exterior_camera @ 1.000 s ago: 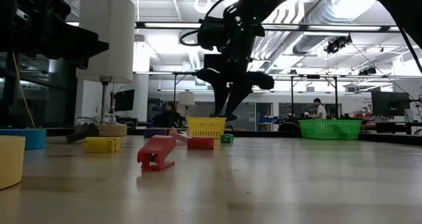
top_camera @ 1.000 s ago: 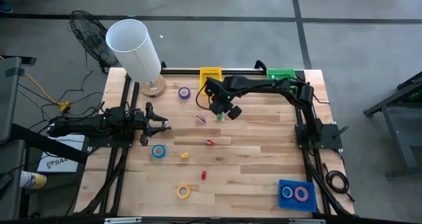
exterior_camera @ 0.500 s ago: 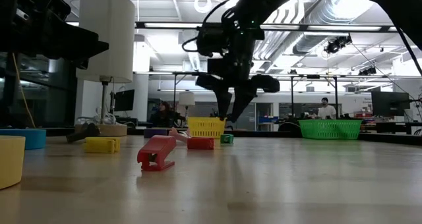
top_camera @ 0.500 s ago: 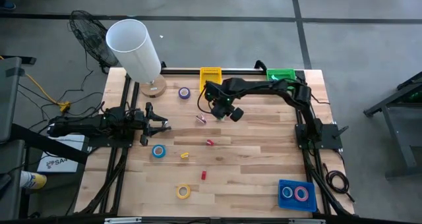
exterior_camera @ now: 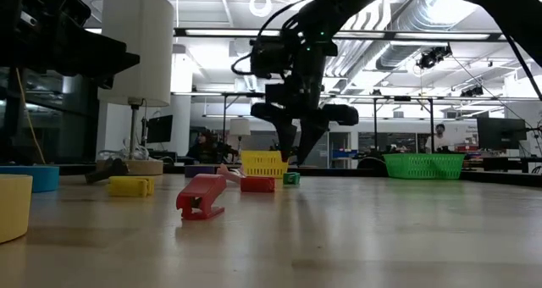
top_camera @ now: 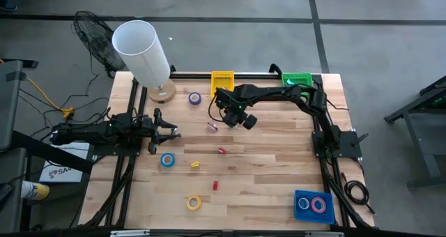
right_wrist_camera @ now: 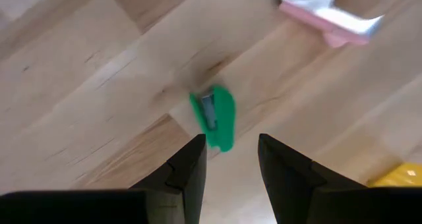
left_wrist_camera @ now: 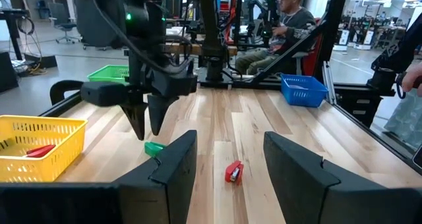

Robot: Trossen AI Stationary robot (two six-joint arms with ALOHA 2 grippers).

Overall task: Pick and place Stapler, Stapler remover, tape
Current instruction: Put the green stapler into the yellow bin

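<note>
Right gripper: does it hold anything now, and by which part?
Nothing is held. The right gripper hangs above the green stapler with its jaws open. The left gripper waits open and empty too.

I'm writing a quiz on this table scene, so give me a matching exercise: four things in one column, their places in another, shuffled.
Things:
1. yellow basket
2. blue bin
3. small green stapler
4. lamp

Places:
A. far left corner of the table
B. far edge, middle
C. on the bare wood, just beyond the right gripper, whose fingers are open
D. near right corner, holding two tape rolls

Pairs: 1-B, 2-D, 3-C, 4-A
</note>
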